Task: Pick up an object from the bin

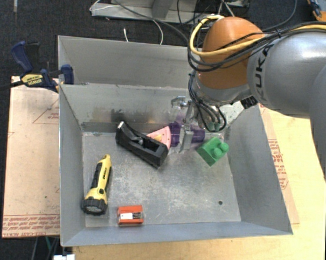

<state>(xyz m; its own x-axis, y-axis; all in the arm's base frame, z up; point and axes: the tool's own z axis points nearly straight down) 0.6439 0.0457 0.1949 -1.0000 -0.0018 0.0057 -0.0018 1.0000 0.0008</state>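
Bin (70, 149), seen from above. The gripper (184, 137) is low at rear centre, at a purple piece (198, 136); we cannot tell whether it is apart, together or clamped on anything. Pink piece (161, 135) lies just left of the purple one, beside a black tape dispenser (142, 145); green block (212, 150) is just to the right. Front left, well apart from these: yellow torch (97, 184) & orange box (130, 215)
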